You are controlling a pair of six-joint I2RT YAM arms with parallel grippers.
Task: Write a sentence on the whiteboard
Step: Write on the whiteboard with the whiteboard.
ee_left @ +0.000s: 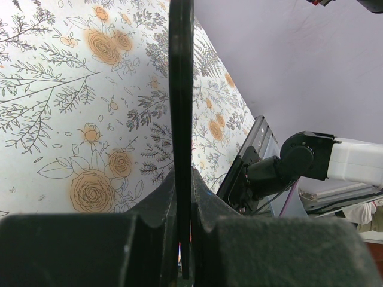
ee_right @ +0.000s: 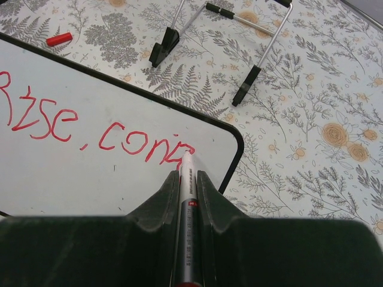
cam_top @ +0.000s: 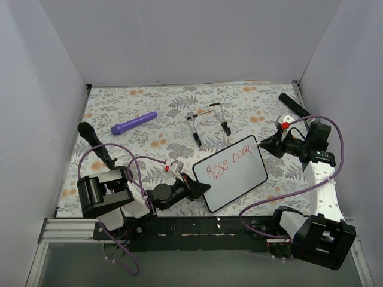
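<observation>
Left gripper [ee_left: 182,179] clenched on thin black rim of smooth, round-cornered whiteboard [ee_right: 90,179]; right gripper [ee_right: 187,176] grasping slim marker [ee_right: 187,227], tip partly hiding last letter of red sentence [ee_right: 90,128].

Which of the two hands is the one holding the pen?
The right hand: it is shut on the pen, tip at the red lettering on the whiteboard. The left hand clamps the whiteboard's edge.

You're under bright, even overhead light; shadows on the surface [cam_top: 149,98] lie soft, short. Wrist views: left claw [ee_left: 184,174] and right claw [ee_right: 187,174] dark, slightly soft-focused up close; beyond them, sharp.
</observation>
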